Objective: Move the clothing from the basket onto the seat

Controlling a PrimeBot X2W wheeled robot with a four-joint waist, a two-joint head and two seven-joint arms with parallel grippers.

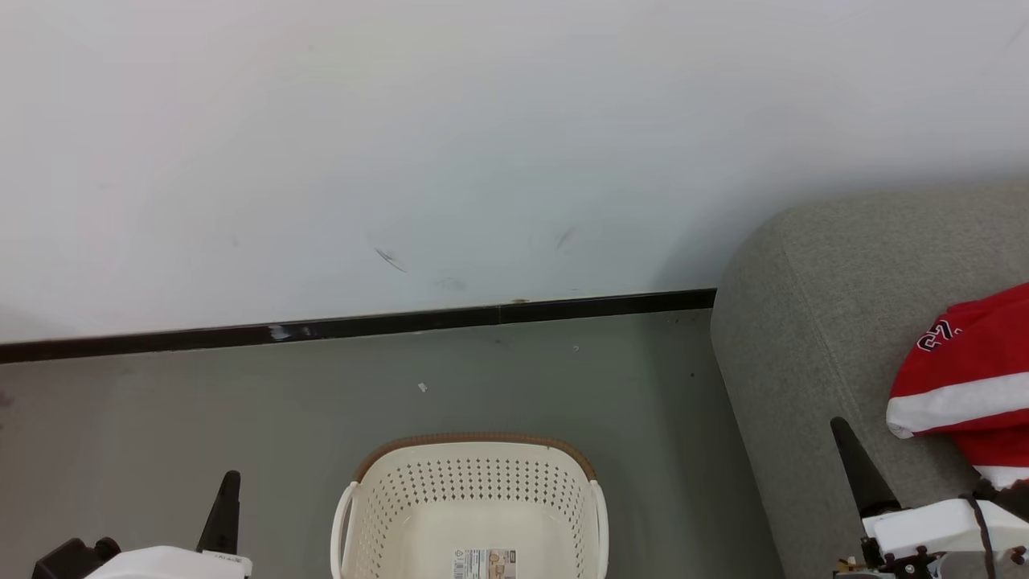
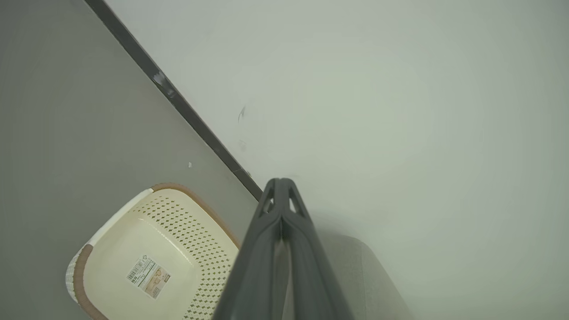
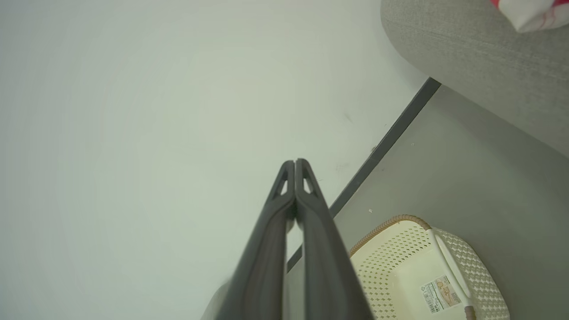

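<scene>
Head: basket (image 1: 474,441) at 6 o'clock, label (image 1: 484,563) showing on btm; clothing (image 1: 973,362) lies on seat (image 1: 804,322) at 3.
L wrist: left gripper (image 2: 280,182) clenched tip to tip, grasping nothing; basket at 8.
R wrist: right gripper (image 3: 294,162) clenched likewise; basket at 5, seat at 1.
</scene>
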